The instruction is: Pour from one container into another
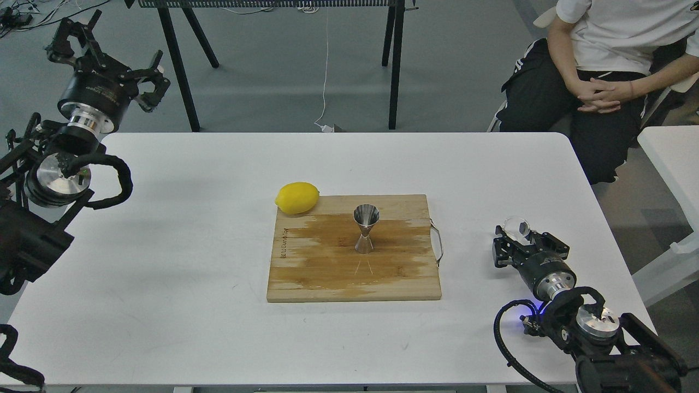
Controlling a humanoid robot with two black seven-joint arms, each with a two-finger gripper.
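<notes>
The small clear glass cup (517,226) is at the table's right side, held between the fingers of my right gripper (521,236), which is shut on it. The shiny steel jigger (366,228) stands upright in the middle of the wooden cutting board (306,273), well to the left of the cup. My left gripper (106,52) hangs open and empty in the air beyond the table's far left corner, far from both containers.
A yellow lemon (297,197) rests at the board's far left corner. The board has a wire handle (438,243) on its right side. A seated person (600,71) is beyond the table's far right corner. Another white table (674,158) stands at the right.
</notes>
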